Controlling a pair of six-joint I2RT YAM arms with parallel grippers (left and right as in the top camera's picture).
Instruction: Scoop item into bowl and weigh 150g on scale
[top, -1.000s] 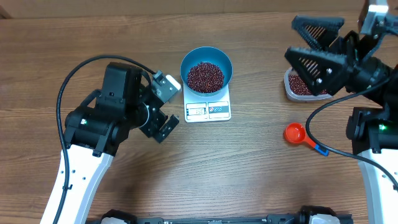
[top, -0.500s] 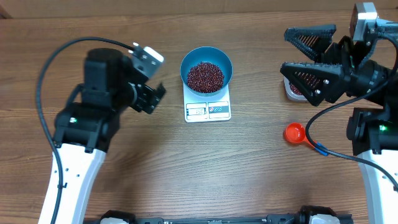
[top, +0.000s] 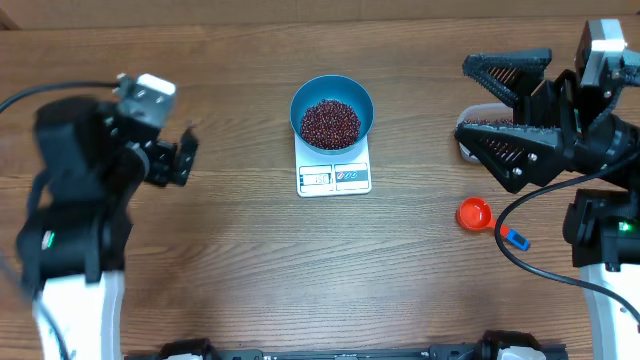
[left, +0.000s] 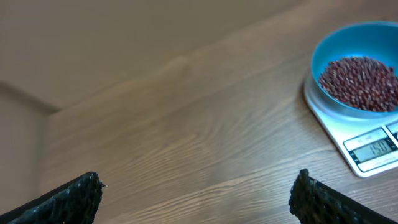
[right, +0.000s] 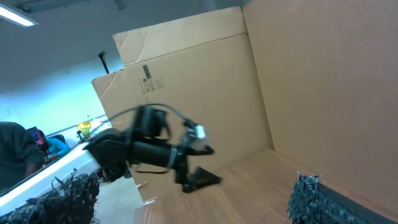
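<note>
The blue bowl (top: 332, 95) stands on the white scale (top: 334, 178), holding a heap of red-brown beans (top: 331, 122). In the left wrist view the bowl (left: 323, 53), the beans (left: 360, 74) and the scale (left: 367, 152) sit at the right edge, and the display shows digits. My left gripper (top: 183, 160) is open and empty, raised well to the left of the scale; its fingertips frame bare wood (left: 196, 193). My right gripper (top: 497, 110) is open and empty, raised at the right over the clear tub (top: 466, 138). It points across the table (right: 186, 199).
A red scoop (top: 474, 213) with a blue handle tip lies on the table at the right, below the right gripper. The tub is mostly hidden by that gripper. Cardboard walls (right: 205, 81) stand behind the table's far edge.
My left arm has drawn back to the left, away from the scale, staying open. The right gripper has shifted slightly toward the near side of the table and stays open. Bowl, scale and scoop have not moved.
</note>
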